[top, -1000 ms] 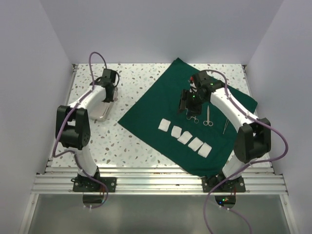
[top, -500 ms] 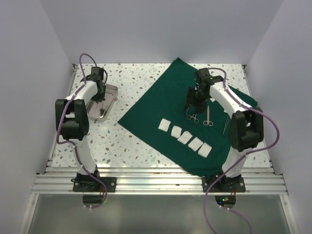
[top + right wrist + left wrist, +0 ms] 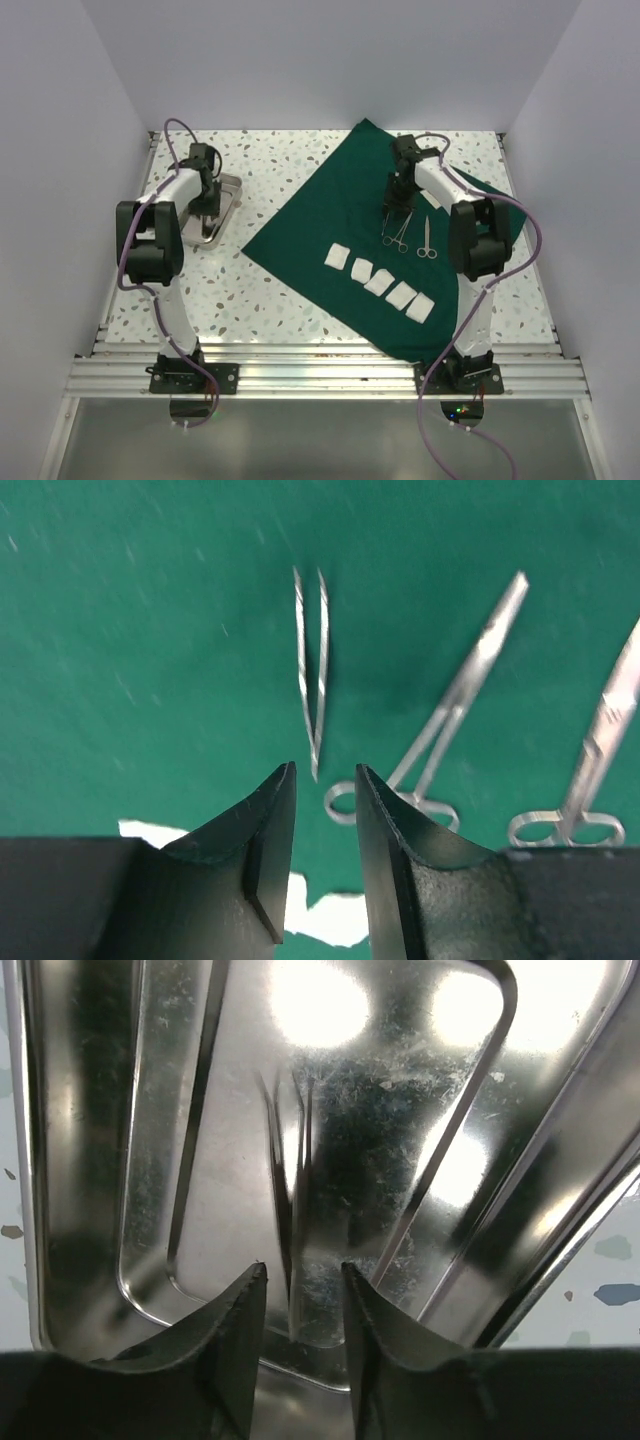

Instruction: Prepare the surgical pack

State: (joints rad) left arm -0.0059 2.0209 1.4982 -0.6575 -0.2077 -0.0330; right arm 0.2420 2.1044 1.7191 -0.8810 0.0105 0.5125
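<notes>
While the left gripper (image 3: 301,1270) stands over the metal tray (image 3: 90,1160) with its jaws a narrow way apart, it clamps nothing: what looks like a slim steel instrument (image 3: 292,1220) lies loose on the tray floor between the tips. The surgical pack (image 3: 320,215) lies unfolded as a wide diamond on the right half of the speckled table (image 3: 250,300), flat, its left corner pointing toward the tray. On it rest a row of white gauze squares (image 3: 380,280), tweezers (image 3: 312,670) and two ring-handled instruments (image 3: 460,705). The right gripper (image 3: 325,772) hovers low at the tweezers' near end, jaws narrowly parted and empty. Assessment: the fabric is light, soft and limp — it should sag and crease rather than hold shape, and the loose steel may slide if an edge rises. Recommended hold — a pinch at a bare corner or hem, clear of the contents.
</notes>
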